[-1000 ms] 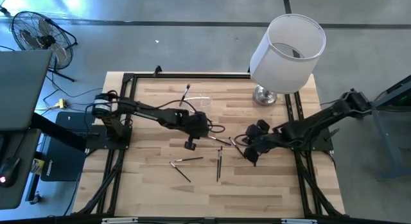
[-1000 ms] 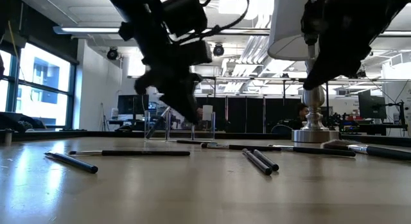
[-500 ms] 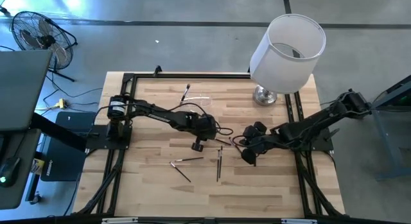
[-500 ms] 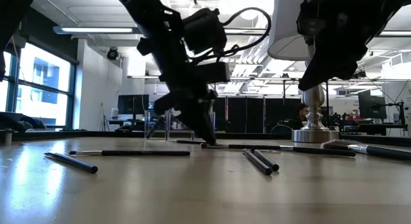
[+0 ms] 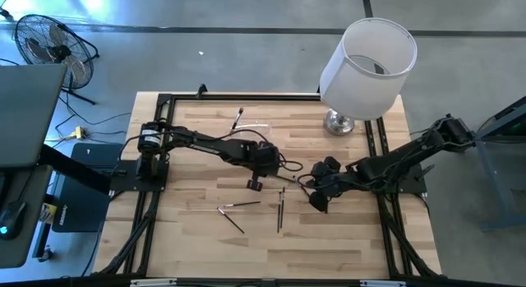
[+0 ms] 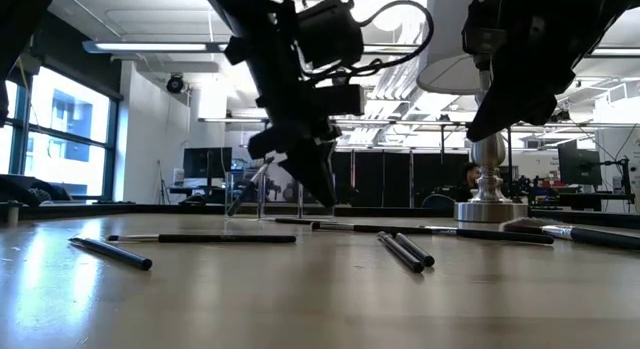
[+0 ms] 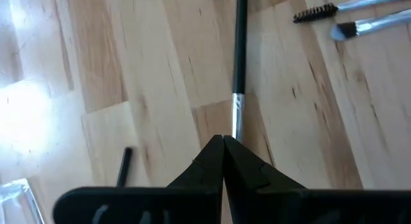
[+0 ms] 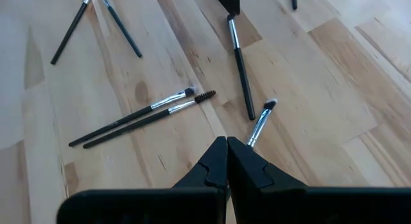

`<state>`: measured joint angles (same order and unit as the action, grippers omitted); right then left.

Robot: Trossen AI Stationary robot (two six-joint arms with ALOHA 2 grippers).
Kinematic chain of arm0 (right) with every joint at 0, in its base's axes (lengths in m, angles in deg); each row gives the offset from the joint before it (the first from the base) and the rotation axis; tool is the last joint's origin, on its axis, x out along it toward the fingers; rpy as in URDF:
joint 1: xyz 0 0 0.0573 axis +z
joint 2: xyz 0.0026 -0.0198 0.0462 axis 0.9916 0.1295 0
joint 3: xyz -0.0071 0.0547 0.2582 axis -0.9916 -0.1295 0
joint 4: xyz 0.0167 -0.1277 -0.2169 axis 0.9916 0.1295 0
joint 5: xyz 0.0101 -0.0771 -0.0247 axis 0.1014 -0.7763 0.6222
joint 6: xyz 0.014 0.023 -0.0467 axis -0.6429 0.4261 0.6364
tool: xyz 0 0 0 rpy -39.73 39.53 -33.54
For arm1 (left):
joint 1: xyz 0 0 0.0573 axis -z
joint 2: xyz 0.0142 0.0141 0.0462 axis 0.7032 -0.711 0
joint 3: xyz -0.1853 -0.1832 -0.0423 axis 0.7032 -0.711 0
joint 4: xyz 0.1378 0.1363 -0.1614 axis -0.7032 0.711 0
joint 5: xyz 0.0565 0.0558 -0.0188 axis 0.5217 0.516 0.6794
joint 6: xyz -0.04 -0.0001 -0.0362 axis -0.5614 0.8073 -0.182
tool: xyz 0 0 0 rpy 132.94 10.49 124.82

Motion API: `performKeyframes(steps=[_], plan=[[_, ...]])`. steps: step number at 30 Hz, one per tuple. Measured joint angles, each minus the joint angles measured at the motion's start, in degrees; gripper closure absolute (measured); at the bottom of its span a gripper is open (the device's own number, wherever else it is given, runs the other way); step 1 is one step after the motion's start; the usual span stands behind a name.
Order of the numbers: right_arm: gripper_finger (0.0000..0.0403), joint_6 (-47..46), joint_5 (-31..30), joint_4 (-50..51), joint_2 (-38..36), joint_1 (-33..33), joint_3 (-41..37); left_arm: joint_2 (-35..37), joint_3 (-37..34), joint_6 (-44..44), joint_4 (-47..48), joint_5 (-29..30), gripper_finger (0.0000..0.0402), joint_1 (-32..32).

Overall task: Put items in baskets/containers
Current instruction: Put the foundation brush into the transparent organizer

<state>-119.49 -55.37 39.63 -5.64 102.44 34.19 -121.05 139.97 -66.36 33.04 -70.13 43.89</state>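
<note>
A: Brushes (image 5: pixel 280 211) are seen scattered over the wooden table (image 5: pixel 197 238), mostly at centre frame in the high view. Which lie nearest?

B: In the low view, a dark brush (image 6: pixel 112 252) is found at lower left, nearest the camera. A pair (image 6: pixel 405 250) lying side by side is seen just right of centre. Behind them one long handle (image 6: pixel 205 238) is laid flat across the left half.

A: And the grippers?

B: The left gripper (image 5: pixel 255 185) is held at centre of the high view, fingers pressed together, nothing clamped. Its tip is seen in the left wrist view right over the silver ferrule of a brush (image 7: pixel 239 70); whether it is touched cannot be told. The right gripper (image 5: pixel 316 203) is held just right of centre, also shut and empty, above the table.

A: What is seen past the right fingers?

B: In the right wrist view, two brushes (image 8: pixel 138 116) are laid together, and a partly hidden one (image 8: pixel 259 124) lies just beyond the fingertips.

A: And farther back?

B: A fluffy brush (image 6: pixel 545 229) is seen at the right edge of the low view. The clear holder (image 6: pixel 262 192) is stood upright behind the left arm, with one brush (image 5: pixel 239 118) leaning in it. A lamp (image 5: pixel 367 69) is placed at upper right of the high view.
</note>
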Motion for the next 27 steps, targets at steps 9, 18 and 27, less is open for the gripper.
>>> performKeyframes(steps=[9,18,27], plan=[[0.0403,0.0,0.0,0.0,0.0,0.0,0.0,0.0,0.4,-2.1,6.0,-0.8,0.0401,-1.9],[0.0403,0.0,0.0,0.0,0.0,0.0,0.0,0.0,0.4,-2.5,0.7,-3.5,0.0401,-5.5],[0.0402,0.0,0.0,0.0,0.0,0.0,0.0,-0.4,0.4,-1.5,-0.4,-8.1,0.0401,-6.7]])
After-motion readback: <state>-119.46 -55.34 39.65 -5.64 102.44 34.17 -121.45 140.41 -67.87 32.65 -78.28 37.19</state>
